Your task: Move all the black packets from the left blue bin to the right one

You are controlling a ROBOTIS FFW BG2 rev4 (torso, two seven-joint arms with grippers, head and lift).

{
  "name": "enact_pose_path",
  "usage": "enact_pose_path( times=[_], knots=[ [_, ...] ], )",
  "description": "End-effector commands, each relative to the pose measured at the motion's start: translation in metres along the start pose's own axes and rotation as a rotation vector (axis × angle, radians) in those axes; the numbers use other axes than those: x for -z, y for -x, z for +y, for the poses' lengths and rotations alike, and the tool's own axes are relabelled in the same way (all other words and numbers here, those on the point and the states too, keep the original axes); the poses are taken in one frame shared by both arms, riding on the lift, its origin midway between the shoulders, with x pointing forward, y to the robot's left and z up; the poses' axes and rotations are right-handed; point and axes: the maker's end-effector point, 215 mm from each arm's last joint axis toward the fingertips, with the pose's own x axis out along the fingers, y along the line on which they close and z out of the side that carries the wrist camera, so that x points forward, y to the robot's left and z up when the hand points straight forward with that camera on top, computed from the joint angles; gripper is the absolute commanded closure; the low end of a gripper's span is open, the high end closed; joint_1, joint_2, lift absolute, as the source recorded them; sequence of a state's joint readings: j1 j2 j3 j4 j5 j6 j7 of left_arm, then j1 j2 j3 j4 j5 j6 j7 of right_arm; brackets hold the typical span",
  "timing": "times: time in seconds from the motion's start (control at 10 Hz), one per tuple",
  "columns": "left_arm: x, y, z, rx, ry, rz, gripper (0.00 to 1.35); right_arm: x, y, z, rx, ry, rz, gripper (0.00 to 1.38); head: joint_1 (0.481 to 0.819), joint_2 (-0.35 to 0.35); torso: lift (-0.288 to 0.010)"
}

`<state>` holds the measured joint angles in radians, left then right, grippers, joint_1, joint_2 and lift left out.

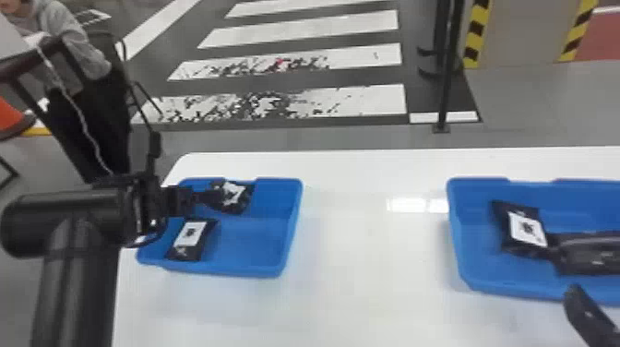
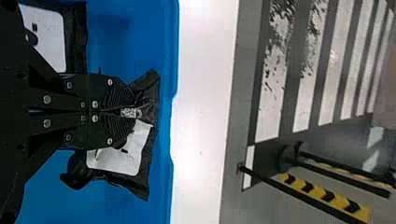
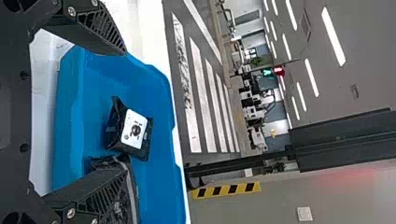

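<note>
In the head view my left gripper (image 1: 201,197) reaches into the back of the left blue bin (image 1: 295,221), shut on a black packet (image 1: 240,196). The left wrist view has that gripper (image 2: 133,112) with its closed tips on the packet (image 2: 144,158). A second black packet (image 1: 189,237) lies nearer the bin's front left. Over the front of the right blue bin (image 1: 454,230) is my right gripper (image 1: 586,314); the right wrist view has it (image 3: 109,109) open and empty. That bin holds a white-labelled packet (image 1: 526,230) beside another dark packet (image 1: 595,254).
Both bins stand on a white table (image 1: 369,258), with a wide stretch of tabletop between them. Past the table's back edge are a black post (image 1: 445,78) and a floor with white stripes (image 1: 304,27).
</note>
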<state>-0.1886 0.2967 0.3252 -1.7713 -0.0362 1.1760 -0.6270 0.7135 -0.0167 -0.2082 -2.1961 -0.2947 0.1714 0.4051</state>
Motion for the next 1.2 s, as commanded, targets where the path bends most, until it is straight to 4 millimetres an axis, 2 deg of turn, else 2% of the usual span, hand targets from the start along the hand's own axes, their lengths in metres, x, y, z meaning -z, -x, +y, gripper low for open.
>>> enact_pose_path(
  times=[0.0,0.2,0.3,0.4,0.7,0.9,1.1],
  knots=[
    [-0.005,0.022,-0.054,0.127,-0.015,-0.078,1.21,-0.011,-0.006,0.014,-0.034,-0.016,-0.016,0.13,0.695,0.214,-0.154],
    [-0.016,0.044,-0.124,0.261,-0.061,-0.172,1.21,-0.031,-0.016,0.046,-0.115,-0.068,-0.053,0.13,0.695,0.161,-0.154],
    [-0.02,0.044,-0.164,0.355,-0.077,-0.196,1.21,-0.041,-0.024,0.066,-0.166,-0.091,-0.071,0.13,0.695,0.137,-0.154],
    [-0.021,0.044,-0.189,0.408,-0.103,-0.207,1.21,-0.051,-0.031,0.086,-0.22,-0.123,-0.092,0.13,0.695,0.123,-0.154],
    [-0.026,0.048,-0.257,0.56,-0.142,-0.248,1.21,-0.074,-0.042,0.135,-0.348,-0.178,-0.114,0.13,0.695,0.078,-0.154],
    [-0.022,0.05,-0.288,0.628,-0.156,-0.241,1.21,-0.072,-0.049,0.152,-0.399,-0.195,-0.093,0.13,0.695,0.059,-0.154],
    [-0.018,0.056,-0.331,0.72,-0.177,-0.238,1.21,-0.071,-0.063,0.167,-0.446,-0.203,-0.084,0.12,0.695,0.045,-0.154]
  ],
)
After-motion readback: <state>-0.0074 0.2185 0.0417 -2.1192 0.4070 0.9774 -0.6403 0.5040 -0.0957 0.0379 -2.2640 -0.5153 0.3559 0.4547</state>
